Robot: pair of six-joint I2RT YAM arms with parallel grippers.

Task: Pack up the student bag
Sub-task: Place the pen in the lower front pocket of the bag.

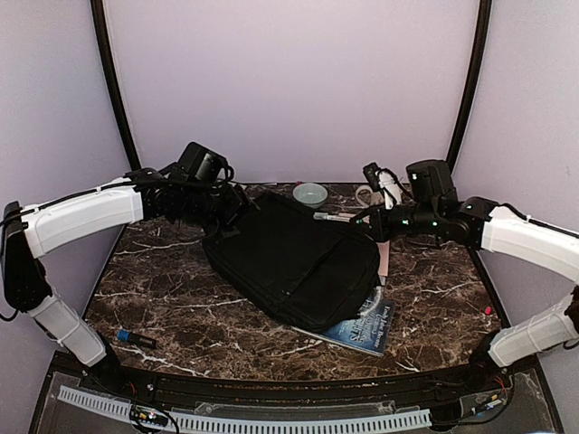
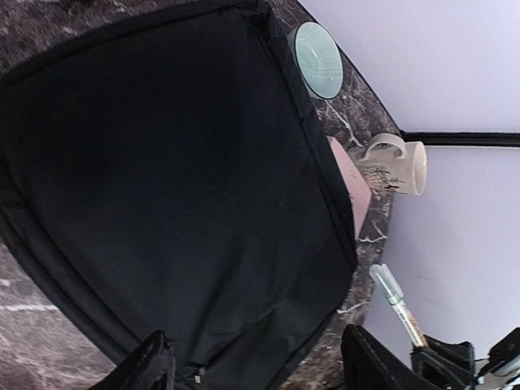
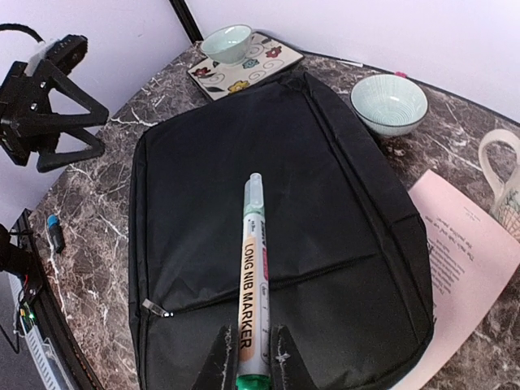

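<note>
Right claw point(image 3: 252, 364) pinches the marker point(image 3: 253, 268) by its lower end, tip pointing up-frame. The bag's zips look closed, so it seems best to hold the marker level while the spread left claw point(image 2: 260, 366) works an opening near the zip pull point(image 3: 154, 308). The student bag point(image 3: 325, 244) fills mid-frame directly beneath the marker. In the left wrist view one of its corners lies between that claw's fingers at bottom-frame.

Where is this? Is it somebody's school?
Probably a robot lab booth, not a school: white robot arms stand at a marbled table, plain walls close it in, and a student bag lies there.
</note>
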